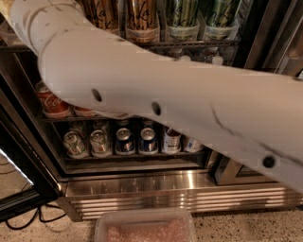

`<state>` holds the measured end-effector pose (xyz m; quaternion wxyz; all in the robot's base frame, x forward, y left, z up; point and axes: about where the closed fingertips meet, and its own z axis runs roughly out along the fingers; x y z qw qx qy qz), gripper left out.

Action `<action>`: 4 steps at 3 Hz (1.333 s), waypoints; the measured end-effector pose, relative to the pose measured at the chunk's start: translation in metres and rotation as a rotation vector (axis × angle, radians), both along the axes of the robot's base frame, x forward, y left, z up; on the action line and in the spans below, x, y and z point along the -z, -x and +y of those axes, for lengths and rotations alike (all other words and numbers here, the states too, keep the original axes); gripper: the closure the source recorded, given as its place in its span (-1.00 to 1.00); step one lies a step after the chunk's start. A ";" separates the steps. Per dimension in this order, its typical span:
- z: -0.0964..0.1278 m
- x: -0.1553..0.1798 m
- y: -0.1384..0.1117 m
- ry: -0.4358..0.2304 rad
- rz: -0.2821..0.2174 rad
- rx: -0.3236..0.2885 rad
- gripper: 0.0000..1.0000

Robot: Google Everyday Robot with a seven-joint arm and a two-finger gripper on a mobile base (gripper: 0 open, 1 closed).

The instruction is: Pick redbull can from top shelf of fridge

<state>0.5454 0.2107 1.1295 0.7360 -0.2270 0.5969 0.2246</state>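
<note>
As arm blocks fridge front, tool unseen.

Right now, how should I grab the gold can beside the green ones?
Likely its side wall above the top shelf rail, coming from the front: the gold can stands upright in a tight row. The gripper is out of view, beyond the upper left.

Speckled beige floor, black cables at left, clear plastic tub.

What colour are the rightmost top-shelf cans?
Those cans are green, camera view; the end effector is out of frame, beyond the arm.
</note>
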 end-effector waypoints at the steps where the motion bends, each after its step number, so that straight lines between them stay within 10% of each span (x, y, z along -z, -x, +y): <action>1: -0.001 0.009 0.017 0.057 0.032 -0.106 1.00; 2: 0.016 0.016 0.027 0.103 0.100 -0.222 1.00; 4: 0.020 0.022 0.034 0.097 0.149 -0.249 1.00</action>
